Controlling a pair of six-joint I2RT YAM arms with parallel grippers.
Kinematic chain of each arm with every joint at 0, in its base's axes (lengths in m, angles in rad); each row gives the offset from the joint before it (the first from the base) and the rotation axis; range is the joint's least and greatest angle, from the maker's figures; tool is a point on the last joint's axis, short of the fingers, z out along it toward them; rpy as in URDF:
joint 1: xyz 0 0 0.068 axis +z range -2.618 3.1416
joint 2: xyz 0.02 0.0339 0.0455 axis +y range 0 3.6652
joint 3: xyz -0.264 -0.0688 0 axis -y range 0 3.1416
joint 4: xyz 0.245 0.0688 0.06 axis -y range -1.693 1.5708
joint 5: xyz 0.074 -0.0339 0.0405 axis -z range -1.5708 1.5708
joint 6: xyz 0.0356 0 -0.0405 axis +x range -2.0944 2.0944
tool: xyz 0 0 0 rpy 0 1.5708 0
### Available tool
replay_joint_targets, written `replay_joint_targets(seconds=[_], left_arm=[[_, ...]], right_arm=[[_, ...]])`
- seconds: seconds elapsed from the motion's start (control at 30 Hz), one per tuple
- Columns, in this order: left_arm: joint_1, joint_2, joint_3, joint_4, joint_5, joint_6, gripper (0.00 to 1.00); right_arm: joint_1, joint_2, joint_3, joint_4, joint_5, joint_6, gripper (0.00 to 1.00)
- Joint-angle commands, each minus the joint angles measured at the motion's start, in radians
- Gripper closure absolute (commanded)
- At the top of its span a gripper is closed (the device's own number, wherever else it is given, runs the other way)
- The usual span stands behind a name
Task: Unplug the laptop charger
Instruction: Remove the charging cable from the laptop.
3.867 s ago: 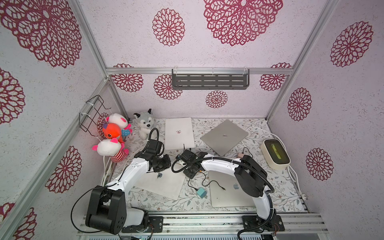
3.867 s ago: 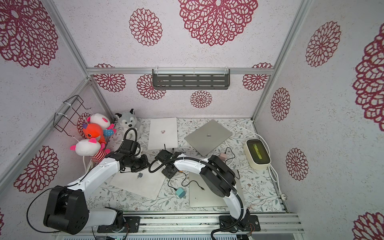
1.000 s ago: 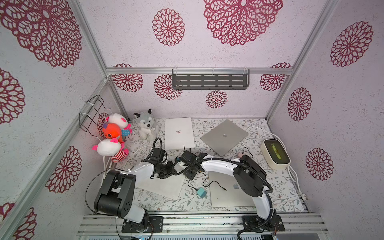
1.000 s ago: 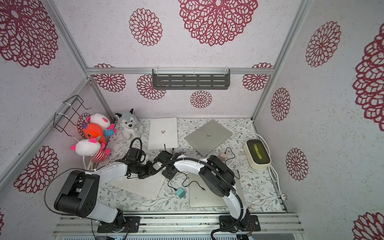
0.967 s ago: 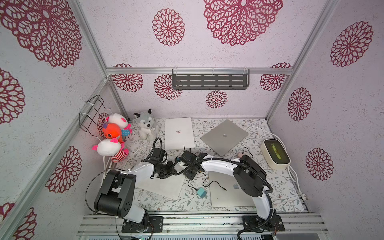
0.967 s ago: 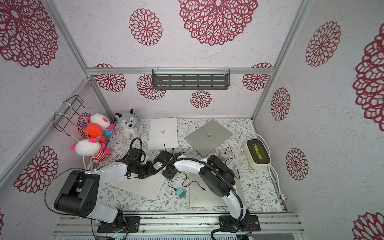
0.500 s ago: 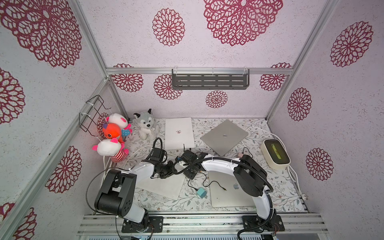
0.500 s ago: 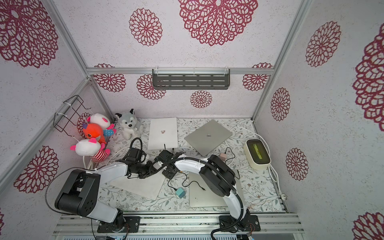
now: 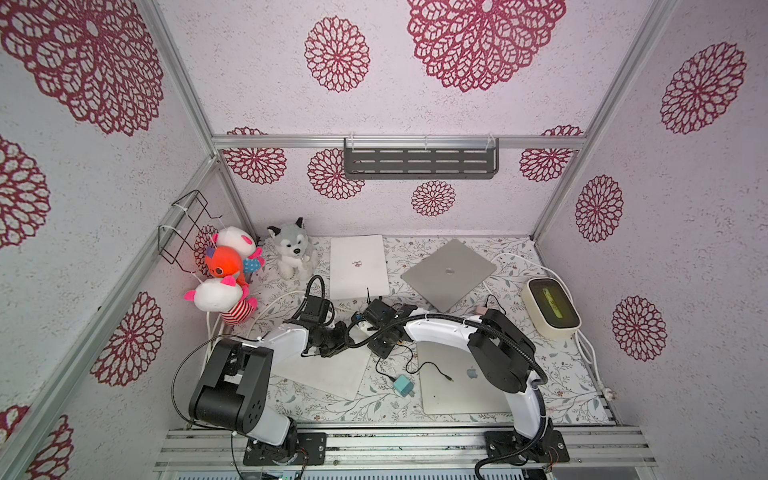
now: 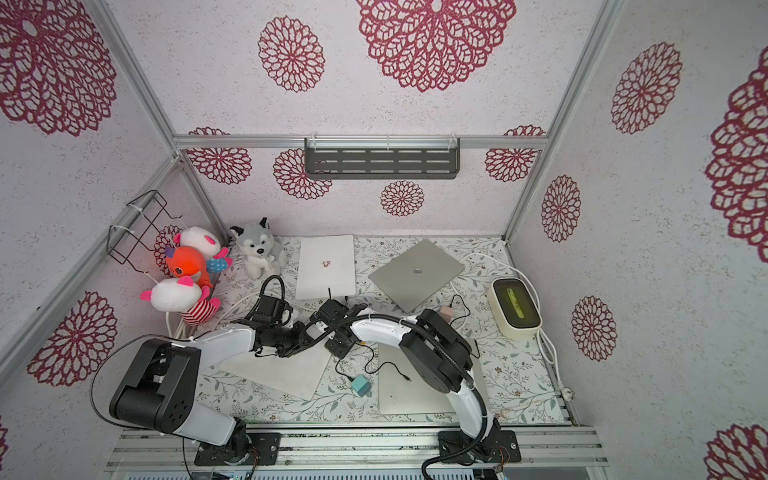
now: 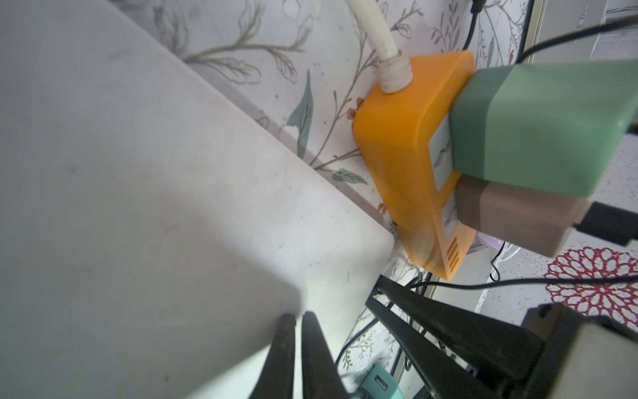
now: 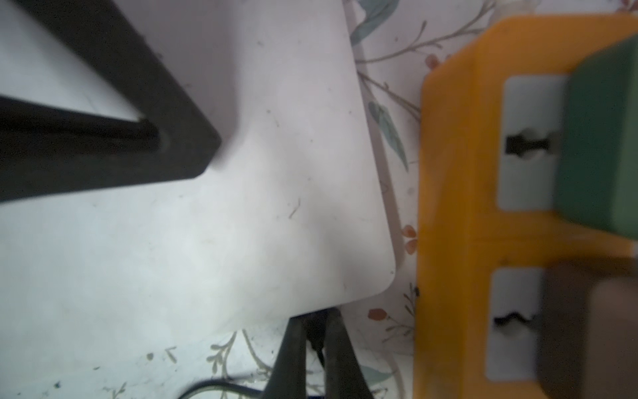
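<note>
Flowery cloth covers the table (image 9: 557, 365), and the walls (image 9: 685, 249) around it have big red flower shapes. Near the front, on the robot's left side, a white laptop (image 9: 332, 372) lies shut and turned a bit like a diamond. The charger plug (image 12: 317, 336) sits at the laptop's edge, close to the corner next to the orange power strip (image 11: 407, 138). The plug lies flat, low by the table, and its long way points straight at that edge, in line with the fingers that hold it. I cannot tell if its tip is inside the laptop or just touching. The right gripper (image 12: 315, 319) has its fingers squeezed narrow on the plug, one on each side. A thin black cord (image 12: 214, 383) lies on the cloth close by.

The left gripper (image 11: 297, 316) has its fingers pressed almost together with nothing between them, and the tips rest on the laptop's lid. The power strip is just beside the laptop's corner. A green block (image 11: 552, 121) and a brown block (image 11: 511, 214) are stuck in the strip, and a fat white cord (image 11: 373, 31) comes out of its end. A little teal block (image 9: 401, 384) lies on the cloth between the white laptop and a silver laptop (image 9: 444, 399).

The plug looks small and black. Most of it hides between the fingers, and it is blurry.
</note>
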Motion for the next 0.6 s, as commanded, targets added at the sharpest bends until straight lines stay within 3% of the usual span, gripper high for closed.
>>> replay_joint_targets(seconds=[0.0, 0.17, 0.47, 0.57], left_arm=[[-0.007, -0.001, -0.023, -0.040, -0.043, 0.001, 0.89], [-0.006, 0.005, -0.019, -0.039, -0.041, 0.004, 0.89], [-0.006, 0.004, -0.020, -0.040, -0.041, 0.003, 0.89], [-0.006, 0.004, -0.020, -0.041, -0.041, 0.004, 0.89]], right_arm=[[0.001, 0.006, 0.020, -0.074, 0.075, 0.014, 0.91], [-0.012, -0.027, -0.017, -0.033, 0.010, 0.014, 0.91], [-0.012, -0.008, -0.001, -0.060, 0.046, 0.009, 0.91], [-0.018, -0.024, -0.021, -0.025, -0.025, 0.025, 0.91]])
